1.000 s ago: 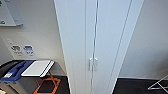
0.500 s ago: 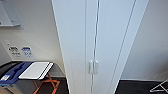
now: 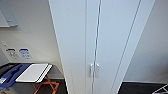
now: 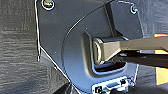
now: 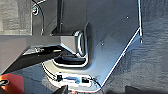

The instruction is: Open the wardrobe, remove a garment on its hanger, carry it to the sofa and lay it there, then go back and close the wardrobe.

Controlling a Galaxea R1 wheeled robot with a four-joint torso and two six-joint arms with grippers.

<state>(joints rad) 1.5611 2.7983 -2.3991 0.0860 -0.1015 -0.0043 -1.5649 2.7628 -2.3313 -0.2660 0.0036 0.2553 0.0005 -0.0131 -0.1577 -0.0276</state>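
Note:
The wardrobe [image 3: 105, 37] stands straight ahead in the head view, tall and white. Both of its doors are shut, with a thin dark seam between them. Two small pale handles [image 3: 94, 70] sit side by side low on the doors. The shut doors hide whatever is inside. In the left wrist view and the right wrist view I see my own dark plate and jointed bar above grey carpet [image 4: 17, 50].
Left of the wardrobe, a small table with a white top [image 3: 32, 72] and orange legs [image 3: 51, 87] stands next to a blue object [image 3: 11, 75]. Wall labels [image 3: 18, 53] are above it. A white wire rack [image 3: 161, 89] sits at the lower right. The floor is dark.
The whole head picture has shifted slightly, so the camera moved: the wardrobe handles now sit a little lower and further right. Nothing in the scene itself moved.

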